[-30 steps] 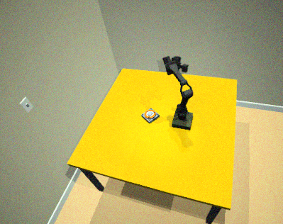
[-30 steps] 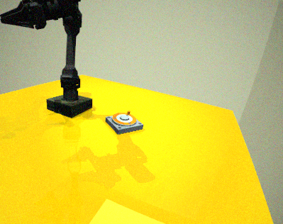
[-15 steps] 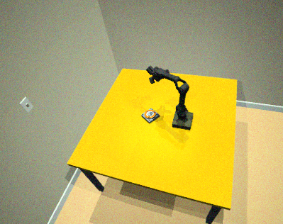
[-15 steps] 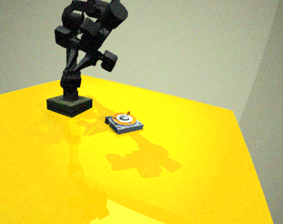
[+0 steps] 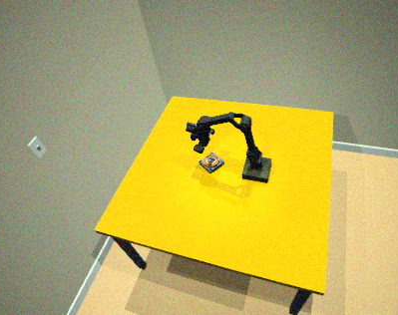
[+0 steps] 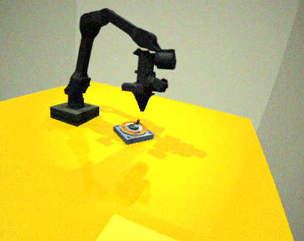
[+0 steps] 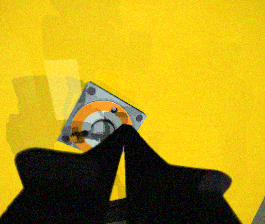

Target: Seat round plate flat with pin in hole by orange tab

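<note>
The round plate (image 6: 123, 128) (image 7: 83, 113), an orange ring with a pale inner disc, lies over the grey square base (image 6: 129, 140) (image 7: 99, 90). The post (image 7: 102, 128) shows at the plate's middle in the wrist view. A small round spot (image 7: 114, 109) shows on the orange ring; I cannot tell whether it is the pin or a hole. A short dark upright piece (image 6: 138, 121) stands at the plate's rim in the exterior view. The tab and the plate's tilt cannot be made out. My gripper (image 5: 199, 149) (image 6: 142, 110) (image 7: 126, 128) is shut and empty, above the base, and hides part of the plate in the wrist view.
The base lies on the yellow table (image 5: 218, 224) (image 6: 205, 191), in front of the arm's dark mount (image 5: 256, 170) (image 6: 75, 114). Arm shadows fall on the table and across the plate. Dark round marks show at the base's corners in the wrist view.
</note>
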Motion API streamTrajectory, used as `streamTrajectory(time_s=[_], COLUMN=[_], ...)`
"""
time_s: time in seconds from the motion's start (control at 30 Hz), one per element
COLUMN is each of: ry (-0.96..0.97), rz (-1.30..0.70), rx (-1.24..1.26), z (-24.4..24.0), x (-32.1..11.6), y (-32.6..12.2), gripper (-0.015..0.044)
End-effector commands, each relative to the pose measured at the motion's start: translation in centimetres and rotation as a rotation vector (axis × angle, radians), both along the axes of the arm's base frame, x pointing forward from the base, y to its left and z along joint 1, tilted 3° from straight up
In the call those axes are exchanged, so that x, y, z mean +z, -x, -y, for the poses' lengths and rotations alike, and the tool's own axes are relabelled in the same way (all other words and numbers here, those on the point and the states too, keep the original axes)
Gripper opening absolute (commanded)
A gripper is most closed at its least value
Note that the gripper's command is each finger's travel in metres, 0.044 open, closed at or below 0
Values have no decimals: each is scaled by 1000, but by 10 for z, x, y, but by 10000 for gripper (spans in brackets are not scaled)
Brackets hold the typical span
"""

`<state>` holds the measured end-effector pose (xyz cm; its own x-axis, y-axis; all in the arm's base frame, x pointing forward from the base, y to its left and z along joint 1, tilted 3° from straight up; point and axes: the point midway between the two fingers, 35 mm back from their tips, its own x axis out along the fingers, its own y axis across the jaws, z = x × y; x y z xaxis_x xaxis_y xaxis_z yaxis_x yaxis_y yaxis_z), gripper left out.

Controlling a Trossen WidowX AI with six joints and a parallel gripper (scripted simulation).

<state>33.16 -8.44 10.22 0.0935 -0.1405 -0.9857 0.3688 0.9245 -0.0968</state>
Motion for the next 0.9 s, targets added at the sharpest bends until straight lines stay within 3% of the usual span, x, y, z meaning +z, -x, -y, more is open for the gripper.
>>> streamTrajectory(time_s=[0.0,0.23,0.53,0.87], ry=[-166,-183,-184,-184], rz=[-85,-94,-94,-95], rx=[186,204,204,204], z=[-68,-77,-81,-84], x=[-23,-28,-71,-73], y=[-1,4,5,12], gripper=[0,0,0,0])
